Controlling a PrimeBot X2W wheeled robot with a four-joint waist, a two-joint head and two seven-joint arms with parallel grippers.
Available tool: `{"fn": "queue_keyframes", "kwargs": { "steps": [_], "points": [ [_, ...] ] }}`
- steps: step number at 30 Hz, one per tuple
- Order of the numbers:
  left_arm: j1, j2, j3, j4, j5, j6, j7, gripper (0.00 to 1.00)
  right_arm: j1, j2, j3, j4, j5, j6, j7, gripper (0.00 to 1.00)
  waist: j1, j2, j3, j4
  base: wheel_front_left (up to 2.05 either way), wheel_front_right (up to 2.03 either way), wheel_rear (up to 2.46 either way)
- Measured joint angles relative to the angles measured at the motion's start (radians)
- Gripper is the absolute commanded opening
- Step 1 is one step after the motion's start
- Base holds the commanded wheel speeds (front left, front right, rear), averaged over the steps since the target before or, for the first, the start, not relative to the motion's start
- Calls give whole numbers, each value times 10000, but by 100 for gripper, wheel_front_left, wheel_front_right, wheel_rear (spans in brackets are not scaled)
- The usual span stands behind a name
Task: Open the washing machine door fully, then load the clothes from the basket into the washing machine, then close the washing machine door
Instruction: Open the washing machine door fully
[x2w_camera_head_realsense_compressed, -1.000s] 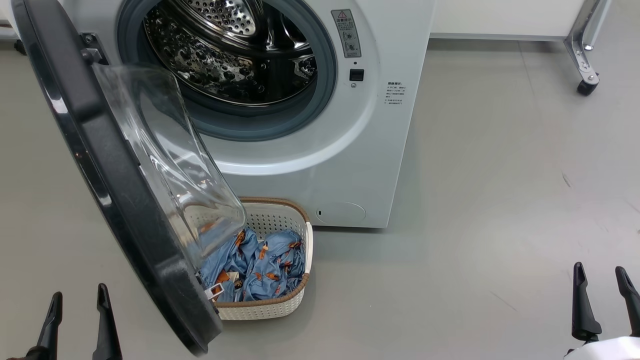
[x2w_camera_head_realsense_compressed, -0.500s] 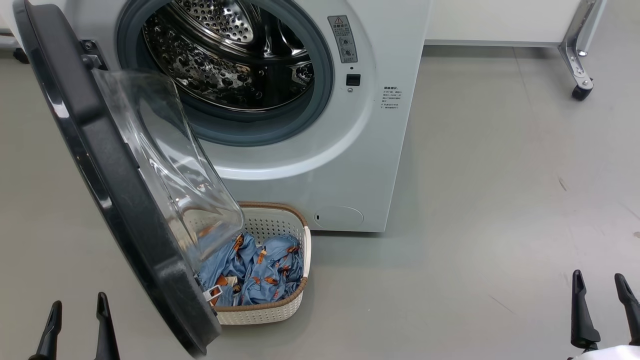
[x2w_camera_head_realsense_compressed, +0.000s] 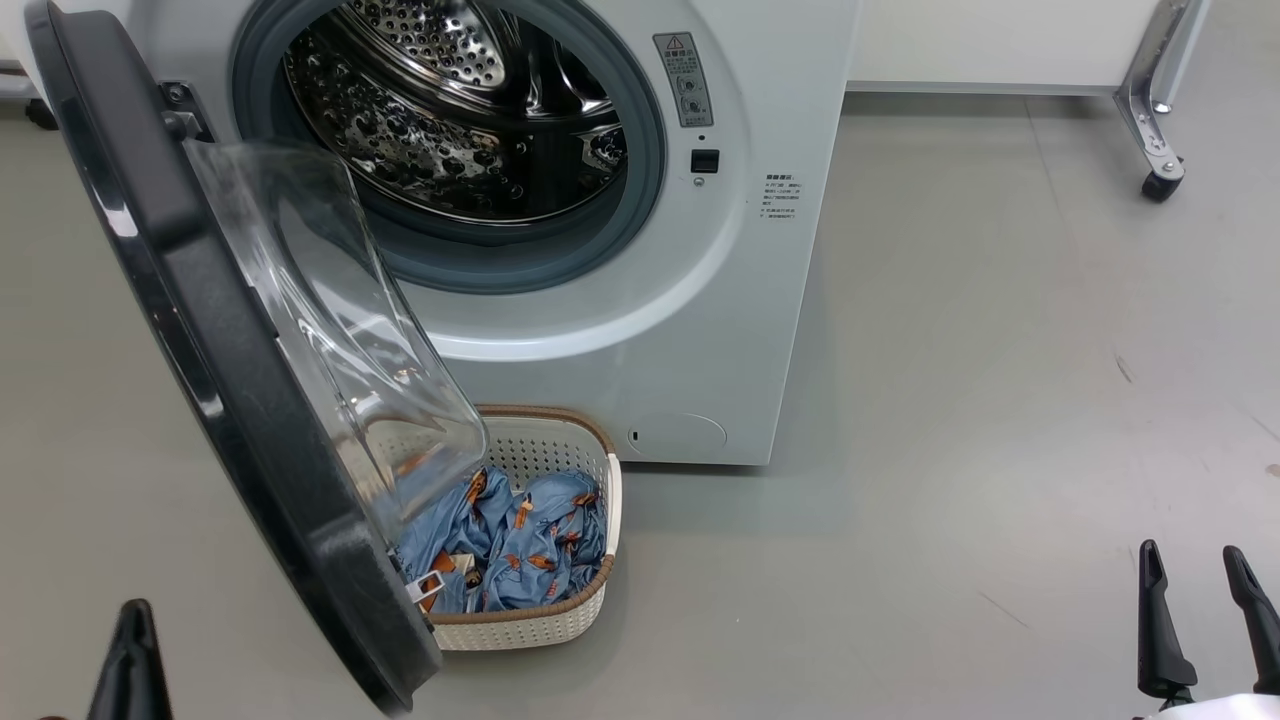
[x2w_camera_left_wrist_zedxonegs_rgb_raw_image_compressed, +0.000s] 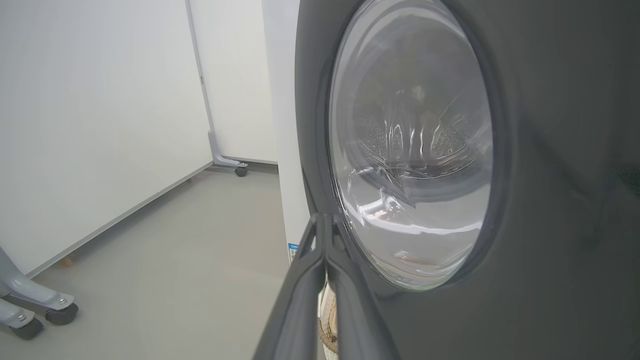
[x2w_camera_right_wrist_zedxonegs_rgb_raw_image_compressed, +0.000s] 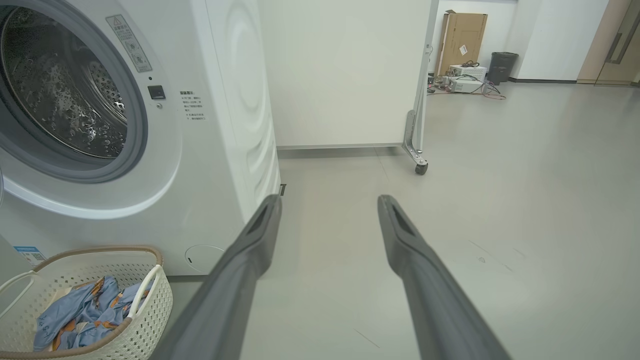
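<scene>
first step not yet done
left end effector (x2w_camera_left_wrist_zedxonegs_rgb_raw_image_compressed: 325, 218) pinched shut, empty, beside the washing machine door (x2w_camera_head_realsense_compressed: 200, 330), which overhangs the basket (x2w_camera_head_realsense_compressed: 540, 628) of clothes (x2w_camera_head_realsense_compressed: 530, 545); best swing it wider leftward first; right end effector (x2w_camera_head_realsense_compressed: 1192, 556) spread open, idle.

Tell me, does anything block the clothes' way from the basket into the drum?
Yes: the door hangs over the basket, its glass bowl covering part of the clothes. The drum mouth looks open.
</scene>
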Motion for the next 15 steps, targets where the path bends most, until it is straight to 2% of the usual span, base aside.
{"fn": "queue_keyframes", "kwargs": {
  "steps": [4, 10, 15],
  "points": [
    [-16, -4, 428, -209, -115, 320, 2, 0, 4, 121, -171, 0, -46, 113, 0, 100, 0, 0, 7, 69, 0, 0, 0],
    [-648, -10, 1170, -1829, -134, 880, 0, 0, 40, 313, -545, -17, -100, 142, 0, 100, 0, 0, 28, 343, 0, 0, 0],
    [-1568, -13, 1062, -3630, 59, 861, -42, 0, 244, 481, -706, -19, -151, 247, 0, 100, 0, 0, 37, 661, 0, 0, 0]
  ]
}}
